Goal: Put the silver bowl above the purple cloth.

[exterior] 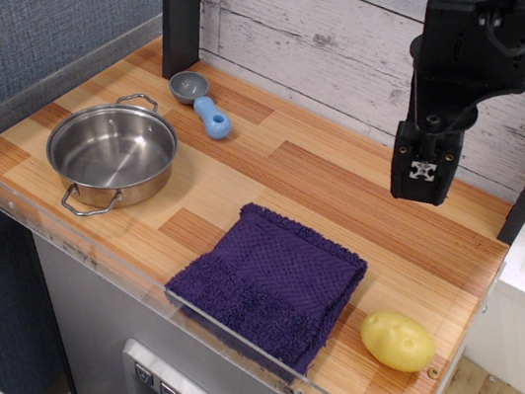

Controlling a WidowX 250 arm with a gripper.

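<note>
The silver bowl (112, 151) is a shiny shallow steel pot with two wire loop handles. It stands upright and empty at the left of the wooden table. The purple cloth (272, 279) lies folded at the front middle, its front edge lying just behind the clear rim. My gripper (421, 189) is black and hangs in the air at the back right. It is well to the right of the bowl and above and behind the cloth. It holds nothing, and I see it side-on, so the gap between its fingers does not show.
A small grey scoop with a blue handle (203, 105) lies behind the bowl. A yellow potato (398, 340) sits at the front right. A clear plastic rim (67, 234) lines the table edges. A black post (180, 6) stands at the back left.
</note>
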